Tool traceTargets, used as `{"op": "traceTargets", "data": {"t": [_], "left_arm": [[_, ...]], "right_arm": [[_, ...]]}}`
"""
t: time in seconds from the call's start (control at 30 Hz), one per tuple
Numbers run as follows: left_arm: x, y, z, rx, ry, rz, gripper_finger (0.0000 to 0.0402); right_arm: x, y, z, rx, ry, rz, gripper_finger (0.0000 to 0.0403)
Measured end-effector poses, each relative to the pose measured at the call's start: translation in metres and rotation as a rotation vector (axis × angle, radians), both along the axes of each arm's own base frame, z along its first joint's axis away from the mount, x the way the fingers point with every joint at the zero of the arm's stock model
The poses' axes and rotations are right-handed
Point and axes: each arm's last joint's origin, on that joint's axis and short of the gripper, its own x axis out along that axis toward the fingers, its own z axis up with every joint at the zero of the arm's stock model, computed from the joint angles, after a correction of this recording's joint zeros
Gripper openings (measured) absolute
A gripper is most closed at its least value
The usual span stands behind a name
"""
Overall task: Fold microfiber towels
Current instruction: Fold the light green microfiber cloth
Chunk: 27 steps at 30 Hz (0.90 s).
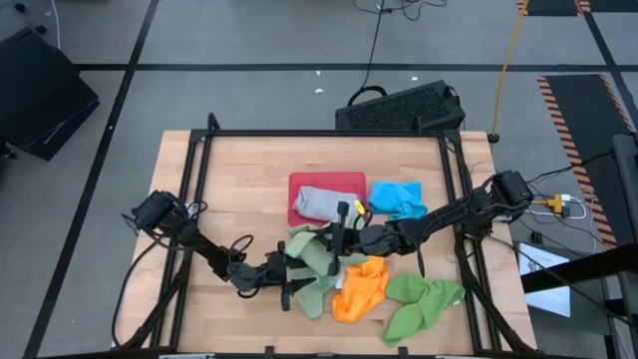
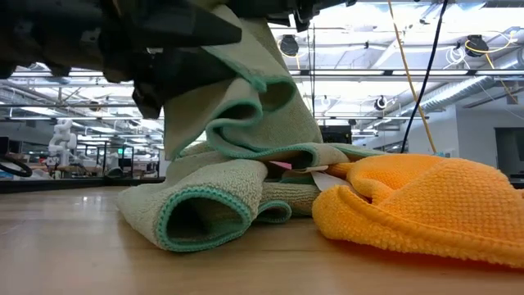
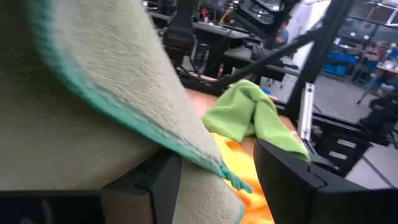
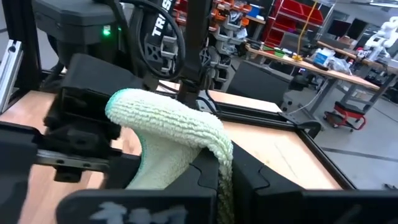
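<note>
Covering most of the high view is a light wooden table (image 1: 239,165) framed by black rails, standing on a grey floor marked with dark lines; a black case-like object with a handle stands on the floor just past the far edge, and a yellow cable and a striped hazard strip run down the right side. A red tray (image 1: 344,180) at mid-table carries a folded grey-blue towel (image 1: 317,203), with a bright blue towel (image 1: 397,197) just beside the tray on the wood. Nearer the front lie an orange towel (image 1: 361,287) and a bright green towel (image 1: 424,302), close together. A sage green towel (image 1: 317,261) is lifted between the two arms, its lower folds resting on the table against the orange one; whether a second sage cloth lies beneath it cannot be told. The left gripper (image 3: 214,186) sits at the front centre with its fingers apart and the sage cloth draped between them. The right gripper (image 4: 225,171), reaching in from the right, is clamped tight on a bunched edge of the same sage towel. Beyond the table, the low view shows a large hall with ceiling ducts, strip lights and benches, and the right wrist view shows red bins and cluttered workbenches. White letters beginning "TR" can be read on the far arm's housing; the rest of the word is hidden.
</note>
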Motion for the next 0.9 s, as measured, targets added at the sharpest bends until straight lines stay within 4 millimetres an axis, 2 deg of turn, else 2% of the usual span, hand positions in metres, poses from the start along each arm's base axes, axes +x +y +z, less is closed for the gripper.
{"op": "traceTargets", "data": {"t": [0.17,0.27,0.37,0.47,0.53,0.67,0.9], "left_arm": [[0.007,0.012,0.001,-0.046,-0.009,0.03,0.0196],[0.01,0.018,0.001,-0.058,-0.012,0.052,0.0171],[0.011,0.019,0.0,-0.054,-0.009,0.048,0.0114],[0.007,0.011,0.004,-0.039,-0.005,-0.041,0.0037],[0.003,0.005,0.012,-0.051,-0.027,-0.122,0.0012],[-0.008,-0.005,0.026,-0.038,0.021,-0.222,0.0019],[-0.035,0.002,0.04,-0.05,0.325,-0.234,0.0005]], "right_arm": [[0.0,0.0,0.0,0.0,0.0,0.0,0.0004],[0.0,0.0,0.0,0.0,-0.001,0.0,0.0004],[0.0,0.0,0.0,0.0,0.002,0.0,0.0004],[0.0,0.0,-0.001,-0.001,0.014,0.002,0.0004],[-0.001,0.001,-0.004,0.017,0.032,0.002,0.0004],[-0.001,0.002,-0.006,0.066,0.06,0.066,0.0004],[-0.002,0.005,-0.007,0.108,0.071,0.122,0.0004]]}}
